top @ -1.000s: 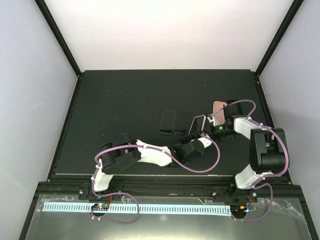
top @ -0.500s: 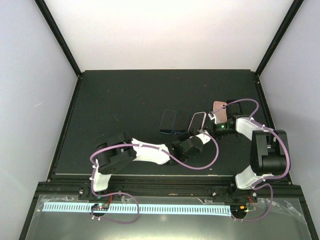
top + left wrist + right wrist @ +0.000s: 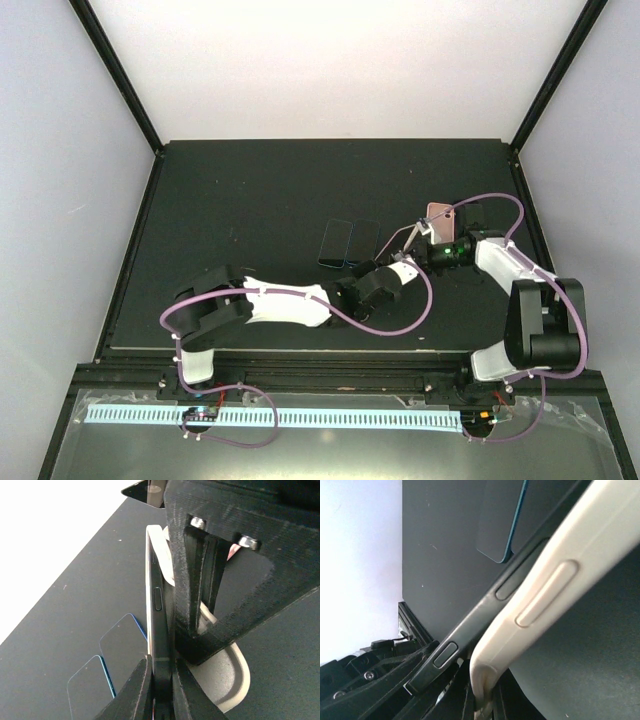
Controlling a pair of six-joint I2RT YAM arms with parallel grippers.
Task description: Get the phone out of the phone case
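Observation:
A dark grey phone (image 3: 159, 625) stands on edge, partly out of a cream case (image 3: 227, 677). My left gripper (image 3: 161, 665) is shut on the phone's near end. My right gripper (image 3: 482, 700) is shut on the rim of the cream case (image 3: 545, 595), which is peeled away from the phone (image 3: 470, 625) alongside it. In the top view both grippers meet at mid-table: the left (image 3: 387, 266) from below, the right (image 3: 419, 239) from the right, with phone and case (image 3: 401, 247) edge-on between them.
Two flat dark phones with blue edges (image 3: 336, 243) (image 3: 362, 243) lie just left of the grippers and show in the left wrist view (image 3: 120, 650). A pink phone (image 3: 439, 220) lies behind the right gripper. The black mat's edge (image 3: 130, 290) is far left.
The left arm has shifted back a little to the left. The phone and case have turned from a tilt to standing on edge between the grippers, and the right gripper has stayed in about the same place.

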